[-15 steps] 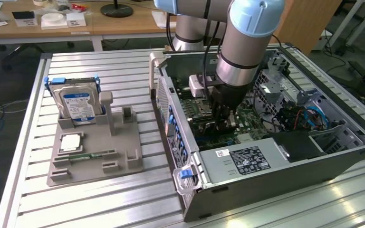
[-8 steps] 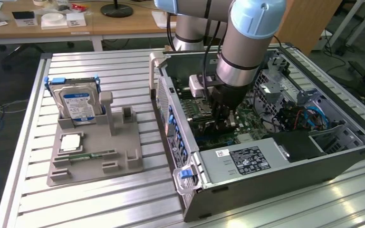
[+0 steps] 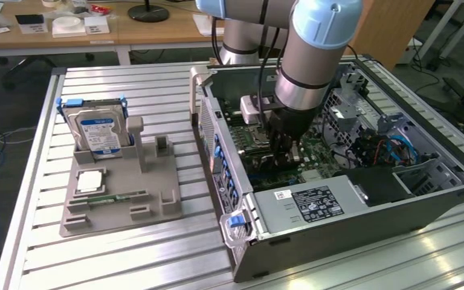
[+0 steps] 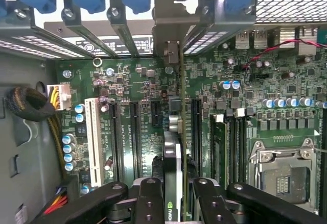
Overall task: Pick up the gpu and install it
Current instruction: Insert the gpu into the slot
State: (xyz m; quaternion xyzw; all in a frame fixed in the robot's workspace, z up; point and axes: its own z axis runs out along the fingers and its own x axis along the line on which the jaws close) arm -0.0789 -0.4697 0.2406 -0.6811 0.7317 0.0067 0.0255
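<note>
Clamping gpu [image 4: 172,183] edge-on, gripper [image 4: 173,196] sits w/ it over motherboard [image 4: 127,81] slots.

Silver arm [image 3: 313,66], light-blue joint caps, black fingers [image 4: 149,203].

Matt black pincer [image 4: 173,196] – glossy black-and-silver gpu [image 4: 172,157], ribbed brushed-metal table [image 3: 135,254]

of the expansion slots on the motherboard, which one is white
The long white slot, the one nearest the yellow-wire connector at the board's edge. The other slots between it and the gpu are black.
</note>
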